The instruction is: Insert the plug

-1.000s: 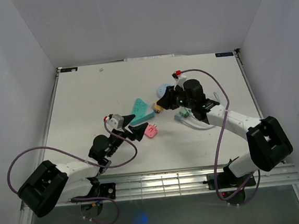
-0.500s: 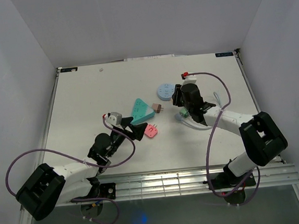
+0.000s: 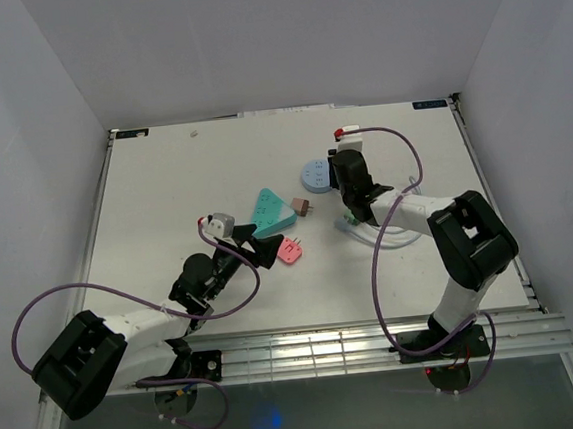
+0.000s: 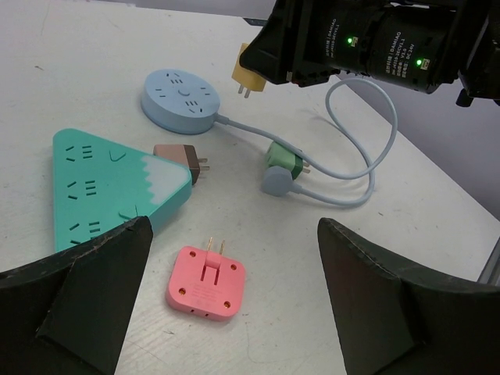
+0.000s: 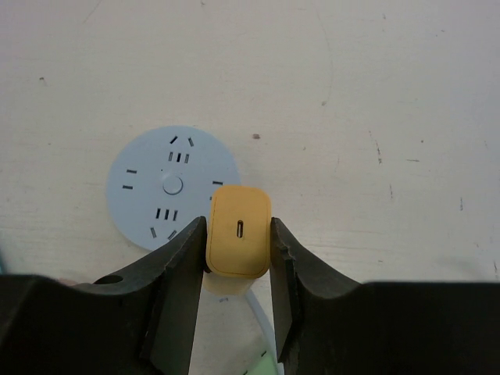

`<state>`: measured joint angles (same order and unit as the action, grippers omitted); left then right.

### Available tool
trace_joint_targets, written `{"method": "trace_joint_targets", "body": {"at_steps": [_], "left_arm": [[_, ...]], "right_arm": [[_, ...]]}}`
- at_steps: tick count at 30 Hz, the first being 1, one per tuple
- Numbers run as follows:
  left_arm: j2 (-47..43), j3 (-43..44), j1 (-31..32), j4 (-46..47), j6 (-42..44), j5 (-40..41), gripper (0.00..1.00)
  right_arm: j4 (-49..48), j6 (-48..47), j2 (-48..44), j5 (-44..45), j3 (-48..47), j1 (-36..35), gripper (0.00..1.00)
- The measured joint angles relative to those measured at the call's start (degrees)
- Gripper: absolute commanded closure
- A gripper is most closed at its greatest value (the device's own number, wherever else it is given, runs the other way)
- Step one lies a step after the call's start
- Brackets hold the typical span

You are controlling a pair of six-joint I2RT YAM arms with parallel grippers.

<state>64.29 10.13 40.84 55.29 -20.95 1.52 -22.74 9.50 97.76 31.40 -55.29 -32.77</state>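
Observation:
My right gripper (image 5: 239, 238) is shut on a yellow plug (image 5: 239, 228), prongs down, held in the air just beside the round blue power strip (image 5: 172, 186). The left wrist view also shows the yellow plug (image 4: 248, 74) hanging above the table to the right of the round strip (image 4: 181, 100). In the top view the right gripper (image 3: 341, 178) sits right of that strip (image 3: 314, 176). My left gripper (image 3: 263, 251) is open and empty, near a pink plug (image 4: 207, 282) and a green triangular power strip (image 4: 101, 187).
A brown plug (image 4: 181, 160) lies against the green strip's right tip. A green plug (image 4: 284, 159) and a grey-blue plug (image 4: 278, 183) lie on the round strip's cable loop (image 4: 367, 156). White walls close the table at the back and sides.
My right gripper has swung from over the green strip's tip to the right and back, carrying the yellow plug to beside the round blue strip. The brown plug now lies uncovered. Left arm barely moved.

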Motion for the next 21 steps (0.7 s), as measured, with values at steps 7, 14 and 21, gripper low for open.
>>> {"method": "trace_joint_targets", "body": {"at_steps": [7,14,21], "left_arm": [[0.46,0.00,0.00,0.04,0.00,-0.04,0.02],[0.74,0.00,0.00,0.26,0.07,-0.28,0.02],[0.74,0.00,0.00,0.48,0.07,-0.57,0.02]], "right_arm": [[-2.40,-2.69,4.59,0.66,-2.93,0.04,0.92],[-7.69,-4.28,8.44,-1.22,-3.34,0.42,0.92],[-10.58,-5.05,11.28,-1.79,-4.20,1.29,0.92]]}}
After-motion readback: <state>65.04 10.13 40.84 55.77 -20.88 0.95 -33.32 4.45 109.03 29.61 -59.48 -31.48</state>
